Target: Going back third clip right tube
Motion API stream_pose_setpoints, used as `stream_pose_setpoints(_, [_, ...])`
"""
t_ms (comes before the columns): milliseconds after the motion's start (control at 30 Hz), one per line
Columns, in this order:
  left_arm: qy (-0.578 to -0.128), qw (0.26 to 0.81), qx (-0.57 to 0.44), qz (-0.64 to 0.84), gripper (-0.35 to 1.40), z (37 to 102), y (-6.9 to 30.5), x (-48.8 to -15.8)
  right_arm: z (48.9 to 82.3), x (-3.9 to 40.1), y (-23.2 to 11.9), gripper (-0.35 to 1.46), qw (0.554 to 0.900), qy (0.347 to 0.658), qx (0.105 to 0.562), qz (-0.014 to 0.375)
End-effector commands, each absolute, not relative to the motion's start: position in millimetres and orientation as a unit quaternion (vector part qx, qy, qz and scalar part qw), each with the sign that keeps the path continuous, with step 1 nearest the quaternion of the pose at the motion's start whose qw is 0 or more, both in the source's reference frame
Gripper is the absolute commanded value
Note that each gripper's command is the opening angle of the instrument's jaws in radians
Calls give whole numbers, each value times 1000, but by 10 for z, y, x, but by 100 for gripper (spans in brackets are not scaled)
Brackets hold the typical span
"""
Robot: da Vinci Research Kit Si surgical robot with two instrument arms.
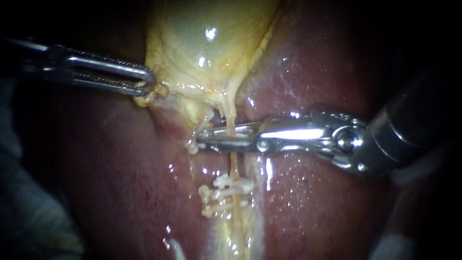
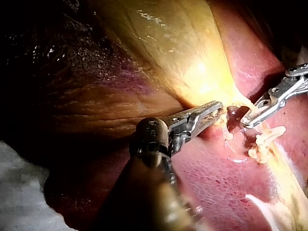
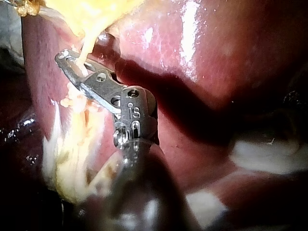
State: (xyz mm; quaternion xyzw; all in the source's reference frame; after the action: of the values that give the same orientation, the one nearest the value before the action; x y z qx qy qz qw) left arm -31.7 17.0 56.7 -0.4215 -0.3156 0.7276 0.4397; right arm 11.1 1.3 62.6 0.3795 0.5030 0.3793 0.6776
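Backing out, right instrument (image 1: pixel 201 138): my jaws still closed across the tube (image 1: pixel 234 166); best opened, then slid straight off, clear of the clips (image 1: pixel 226 190). Left instrument (image 1: pixel 150 82): clamped on gallbladder (image 1: pixel 202 43), tensioning.

The liver (image 1: pixel 327 202) as the bed, with the gallbladder (image 1: pixel 202 43) and a clipped tube (image 1: pixel 234 166) lying on it.
The dark red, wet liver carries everything. The yellow gallbladder lies on its upper middle and narrows to the thin pale tube, which runs down the liver's surface toward its lower edge. White clips (image 1: pixel 226 190) sit across the tube, close together. A pale cloth (image 1: pixel 24 221) shows past the liver's left edge; whether the liver rests on it cannot be told.
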Motion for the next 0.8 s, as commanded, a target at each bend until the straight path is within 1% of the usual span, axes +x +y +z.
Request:
stream_pose_setpoints(33, [-316,439,-422,728,-35,567,170,-317,627,112,13,-35,678,503,379,380])
stream_pose_setpoints(100, [-316,439,-422,728,-35,567,170,-317,631,116,12,-6,678,503,381,377])
stream_pose_setpoints(200, [-316,439,-422,728,-35,567,170,-317,640,121,9,27,680,502,378,377])
stream_pose_setpoints(267, [-316,439,-422,728,-35,567,170,-317,649,123,8,36,686,507,370,368])
stream_pose_setpoints(400, [-316,439,-422,728,-35,567,170,-317,668,122,8,43,701,520,348,343])
stream_pose_setpoints(500, [-316,439,-422,728,-35,567,170,-316,676,119,11,45,706,525,337,336])
stream_pose_setpoints(800, [-316,439,-422,728,-35,567,170,-315,675,105,10,45,716,534,321,315])
